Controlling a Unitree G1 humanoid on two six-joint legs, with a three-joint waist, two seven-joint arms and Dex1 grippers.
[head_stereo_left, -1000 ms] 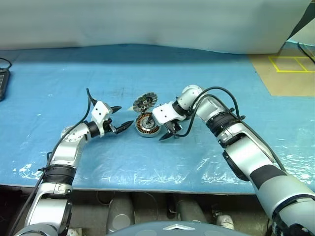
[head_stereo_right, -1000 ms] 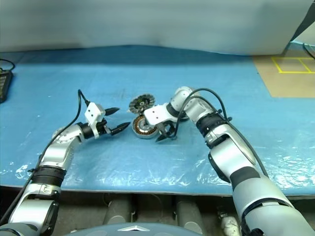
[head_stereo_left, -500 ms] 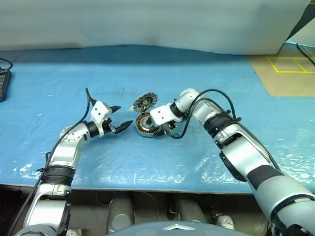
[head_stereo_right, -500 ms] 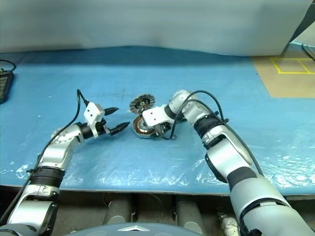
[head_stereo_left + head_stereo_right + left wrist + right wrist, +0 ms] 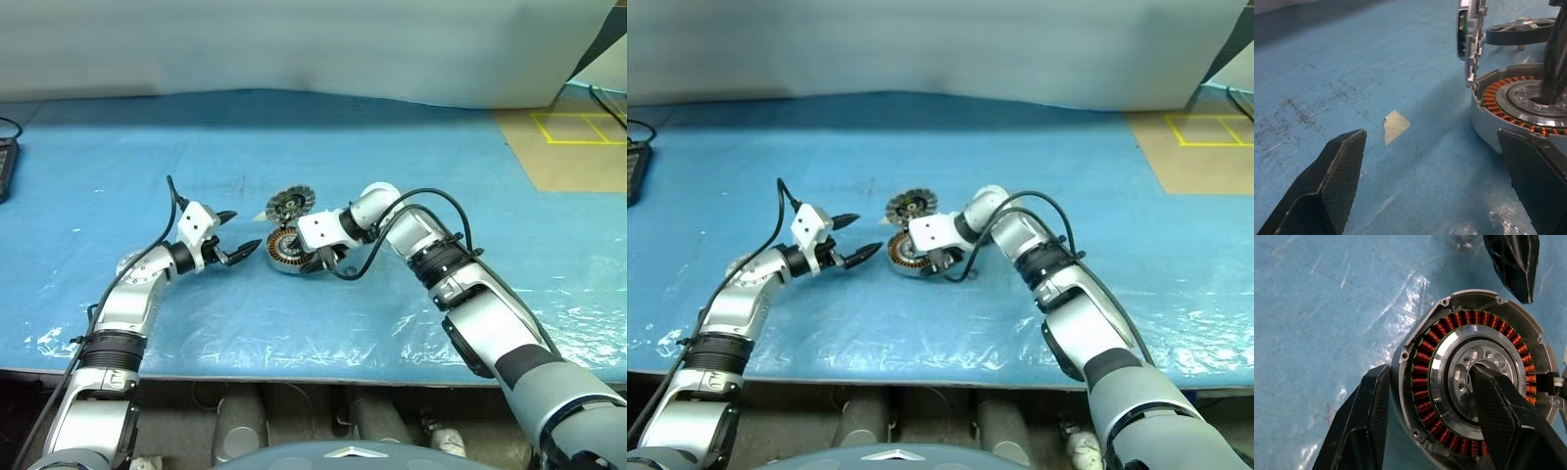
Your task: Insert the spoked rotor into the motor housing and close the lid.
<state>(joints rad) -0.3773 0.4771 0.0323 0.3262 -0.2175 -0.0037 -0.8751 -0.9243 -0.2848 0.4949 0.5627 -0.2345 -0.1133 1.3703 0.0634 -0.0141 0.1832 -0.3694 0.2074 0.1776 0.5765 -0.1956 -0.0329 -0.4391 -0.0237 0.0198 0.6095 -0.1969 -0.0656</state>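
The housing lies flat on the blue tabletop, windings facing up. The right gripper straddles its wall, one finger outside the rim, the other in the centre, partly closed. The left gripper hangs released just beside the housing. The lid stands tilted on edge behind the housing.

The right claw has partly closed astride the motor housing wall.

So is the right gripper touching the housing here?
Most likely yes. In the right wrist view the right gripper straddles the housing wall, one jaw outside, one over the centre, and the jaws have stopped partly closed.
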